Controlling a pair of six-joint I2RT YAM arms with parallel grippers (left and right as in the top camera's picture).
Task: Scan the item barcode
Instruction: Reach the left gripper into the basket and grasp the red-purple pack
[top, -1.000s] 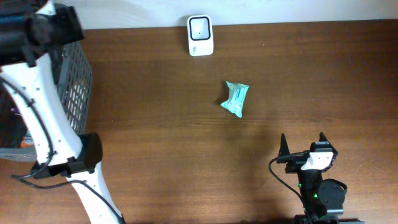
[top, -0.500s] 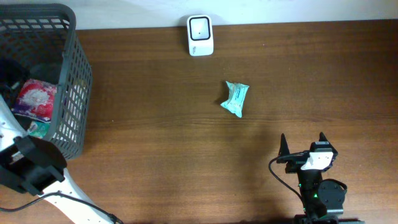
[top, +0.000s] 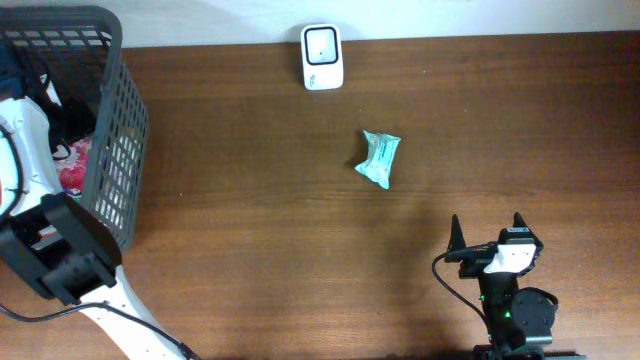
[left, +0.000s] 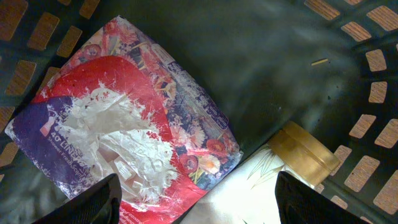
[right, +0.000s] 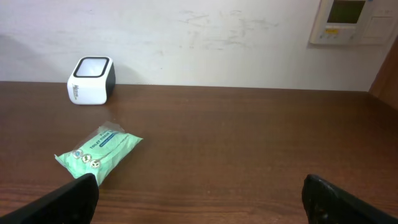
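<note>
Left gripper (left: 199, 208) hangs inside the grey mesh basket (top: 125, 130) at the far-left edge of the table (top: 250, 250), its fingers spread wide and empty. Straight beneath it lies the red-and-purple packet (left: 124, 130), which appears to be the item about to be picked up and scanned. The packet lies flat on the basket floor with its edges running diagonally across the wrist view, so neither side squares with the jaws and a turn of the wrist looks needed before closing. A gold-capped container (left: 305, 155) lies just beside the packet's right corner and could get in the way. Out on the table, the white scanner (top: 322, 56) stands at the far edge, well to the right of the basket. A green wipes packet (top: 379, 158) lies near mid-table, its long axis running roughly near to far. At the near right, the right gripper (top: 487, 232) rests with fingers fully apart, holding nothing. The left arm is by far the nearer to the packet in the basket.
</note>
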